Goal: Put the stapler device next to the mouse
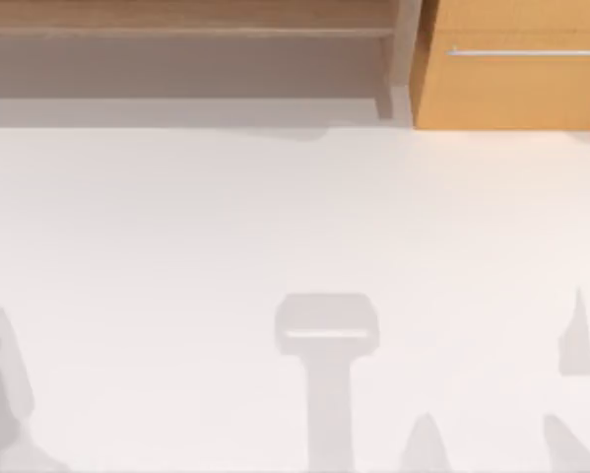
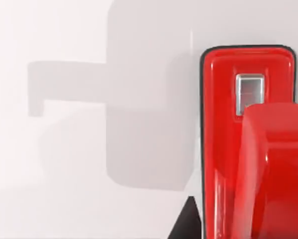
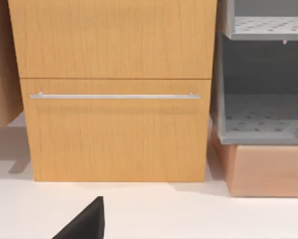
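Stapler device [image 2: 248, 149] — glossy red w/ small silver metal part.

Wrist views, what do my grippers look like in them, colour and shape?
The visible part of the left gripper in the left wrist view is a plain matte black wedge with straight edges and a pointed tip. The right gripper in the right wrist view looks the same: flat black and angular, with one sloping edge. No cables or markings can be seen on either piece.

Red stapler device [image 2: 248, 144] cut off by the left wrist view's edge, far end unseen.
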You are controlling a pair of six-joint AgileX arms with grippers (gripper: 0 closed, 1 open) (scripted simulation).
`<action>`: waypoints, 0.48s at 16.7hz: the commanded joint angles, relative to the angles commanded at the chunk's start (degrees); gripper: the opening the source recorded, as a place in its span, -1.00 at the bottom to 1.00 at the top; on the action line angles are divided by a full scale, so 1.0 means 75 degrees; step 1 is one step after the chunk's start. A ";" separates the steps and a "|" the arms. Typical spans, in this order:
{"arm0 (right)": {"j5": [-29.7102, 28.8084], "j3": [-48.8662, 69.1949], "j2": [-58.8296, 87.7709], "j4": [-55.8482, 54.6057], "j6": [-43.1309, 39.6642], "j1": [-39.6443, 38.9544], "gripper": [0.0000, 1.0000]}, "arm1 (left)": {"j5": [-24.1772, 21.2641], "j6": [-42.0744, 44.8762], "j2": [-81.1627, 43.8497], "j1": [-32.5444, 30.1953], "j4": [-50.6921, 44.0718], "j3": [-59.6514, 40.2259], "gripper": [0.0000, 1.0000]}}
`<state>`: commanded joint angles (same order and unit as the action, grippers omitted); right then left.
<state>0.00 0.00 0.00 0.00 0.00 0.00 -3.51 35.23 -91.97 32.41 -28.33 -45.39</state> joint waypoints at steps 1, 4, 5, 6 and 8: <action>0.0000 0.0000 0.0000 0.0000 0.0000 0.0000 1.00 | 0.0000 0.0000 0.0000 0.0000 0.0000 0.0000 0.51; 0.0000 0.0000 0.0000 0.0000 0.0000 0.0000 1.00 | 0.0000 0.0000 0.0000 0.0000 0.0000 0.0000 0.96; 0.0000 0.0000 0.0000 0.0000 0.0000 0.0000 1.00 | 0.0000 0.0000 0.0000 0.0000 0.0000 0.0000 1.00; 0.0000 0.0000 0.0000 0.0000 0.0000 0.0000 1.00 | 0.0000 0.0000 0.0000 0.0000 0.0000 0.0000 1.00; 0.0000 0.0000 0.0000 0.0000 0.0000 0.0000 1.00 | 0.0000 0.0000 0.0000 0.0000 0.0000 0.0000 1.00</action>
<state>0.00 0.00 0.00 0.00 0.00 0.00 -3.51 35.23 -91.97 32.41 -28.33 -45.39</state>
